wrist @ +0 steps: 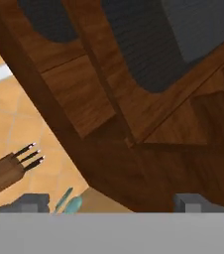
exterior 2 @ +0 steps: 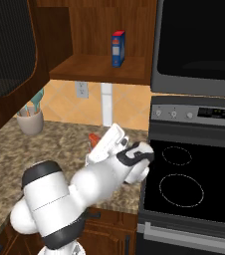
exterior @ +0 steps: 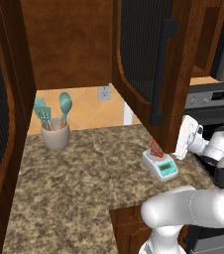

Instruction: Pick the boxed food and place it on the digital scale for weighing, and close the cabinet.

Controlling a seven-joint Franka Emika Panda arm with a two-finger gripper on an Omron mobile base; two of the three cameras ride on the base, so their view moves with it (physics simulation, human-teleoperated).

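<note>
Boxed food (exterior: 156, 148) already standing on the digital scale (exterior: 160, 165), right of centre in the left base view, near the counter (exterior: 79, 183) edge; in the right base view just an orange-red corner (exterior 2: 93, 138) poking out left of the white hand. Cabinet (exterior: 148, 59) door hanging open across the upper middle of the left base view, its black bar handle (exterior: 161, 69) running down toward the scale. Gripper (exterior: 179, 149) low beside the door's bottom edge, just right of the carton, with the door's underside and ribbed glass (wrist: 148, 44) looming close in the hand view. Two finger tips (wrist: 187, 202) well apart at the bottom of that view, nothing between them: open and empty.

Probably the closing step left. Main risk: the hand so near the carton that a careless sweep toward the door could clip it and topple it off the scale, or shove the scale toward the counter edge. Another: pushing from under the door's lower corner rather than on its face, so the fingers slip off or jam against the wood. Utensil cup (exterior: 54, 133) at middle left, well apart, no concern.
</note>
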